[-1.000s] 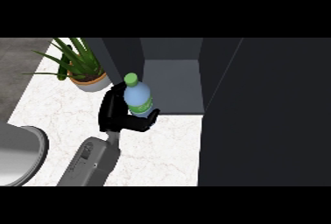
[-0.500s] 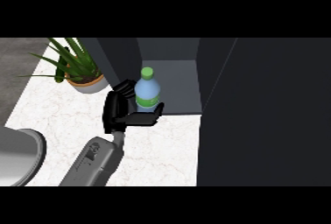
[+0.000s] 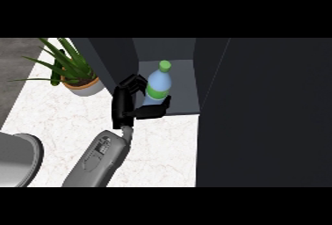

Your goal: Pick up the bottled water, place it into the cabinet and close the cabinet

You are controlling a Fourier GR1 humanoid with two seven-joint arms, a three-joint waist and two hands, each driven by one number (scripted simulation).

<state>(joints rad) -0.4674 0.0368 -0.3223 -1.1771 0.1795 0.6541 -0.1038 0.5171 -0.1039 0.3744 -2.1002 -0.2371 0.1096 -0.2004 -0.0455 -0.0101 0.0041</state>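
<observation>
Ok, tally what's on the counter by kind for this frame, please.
Bottles: 1, the water bottle, held by the left hand inside the cabinet.
Potted plants: 1, the plant.
Cabinets: 1.
Grey round things at the left edge: 1, cut off, cannot identify.
Dark green cucumber-like things behind the plant: 1.
Total: 5.

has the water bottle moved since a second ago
Yes. Held in the left hand, the water bottle has gone further from the potted plant, up and right into the open cabinet.
</observation>
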